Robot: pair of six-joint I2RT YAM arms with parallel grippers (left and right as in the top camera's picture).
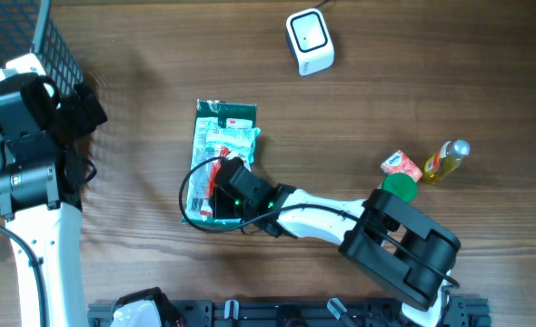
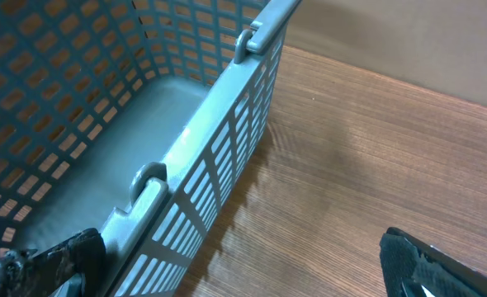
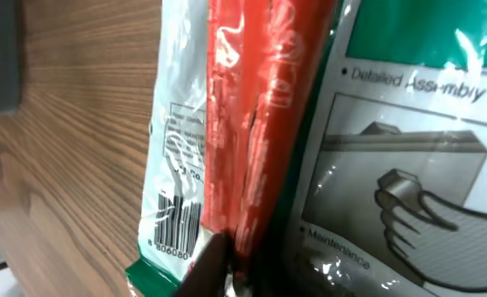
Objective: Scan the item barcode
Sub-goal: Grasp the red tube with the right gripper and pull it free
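– Black right claw (image 1: 224, 184), entry one: state?
– Clamped on the near end of the green-and-white packet (image 1: 223, 136), which lies mid-table (image 1: 386, 100). The barcode (image 3: 173, 223) sits at the packet's edge.
– Left claw (image 1: 79, 113)?
– Fingers wide apart, holding nothing, beside the blue basket (image 2: 202, 157). The white scanner (image 1: 309, 41) is well apart, on the far side.

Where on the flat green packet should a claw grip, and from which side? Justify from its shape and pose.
Pinch the green packet at its near end, by the red strip, coming in low from the robot's side. It lies flat on the table, so only a thin edge or fold fits between fingers. The right claw is shut there; best to leave the barcode uncovered.
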